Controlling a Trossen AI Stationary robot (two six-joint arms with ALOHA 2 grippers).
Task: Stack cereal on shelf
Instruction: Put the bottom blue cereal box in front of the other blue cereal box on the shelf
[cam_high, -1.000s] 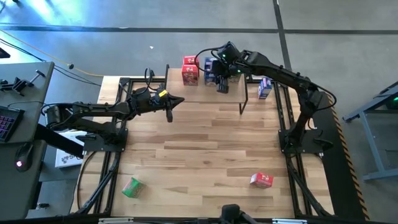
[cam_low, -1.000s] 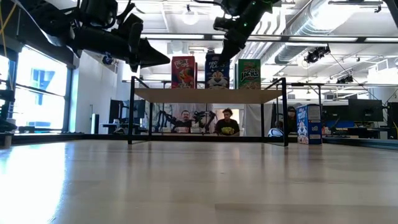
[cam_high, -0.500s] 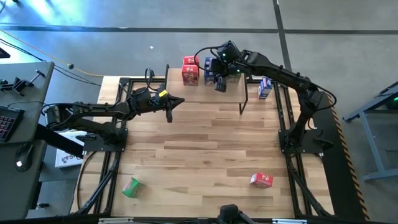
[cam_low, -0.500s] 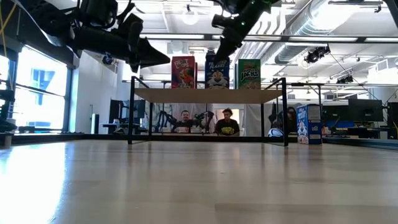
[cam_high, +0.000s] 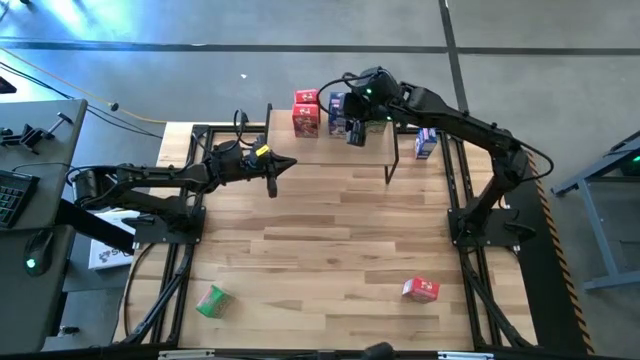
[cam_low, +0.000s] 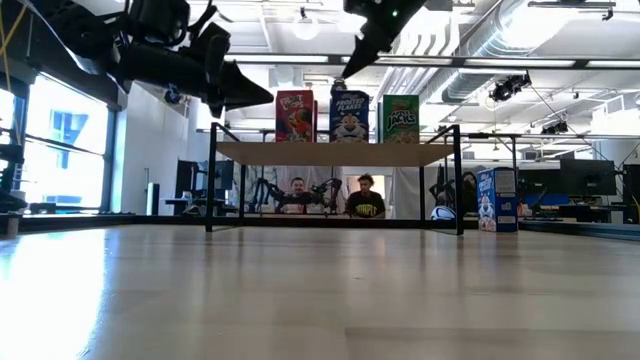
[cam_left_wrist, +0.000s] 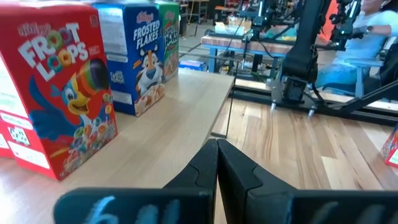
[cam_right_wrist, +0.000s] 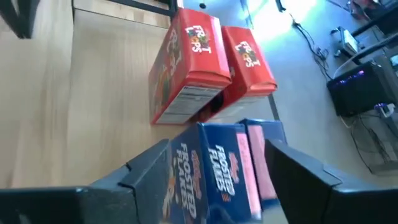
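The shelf (cam_low: 335, 153) stands at the table's far edge, its light board on thin black legs. On the board stand red boxes (cam_low: 294, 116), blue boxes (cam_low: 350, 116) and a green box (cam_low: 400, 118), upright in a row. My right gripper (cam_low: 355, 60) hangs open just above the blue boxes. In the right wrist view its fingers (cam_right_wrist: 146, 174) stand on either side of the front blue box's top (cam_right_wrist: 211, 165). My left gripper (cam_high: 272, 178) hovers shut before the shelf's left end, above the table.
One blue box (cam_high: 425, 142) stands on the table right of the shelf. A red box (cam_high: 420, 290) lies near the right near corner and a green box (cam_high: 212, 300) near the left near corner. The table's middle is bare wood. People sit beyond the far edge.
My right gripper has risen from the blue box's top to a spot above it, shifting slightly toward the far edge. The blue box stays upright on the shelf, and in the low view its front now shows whole.
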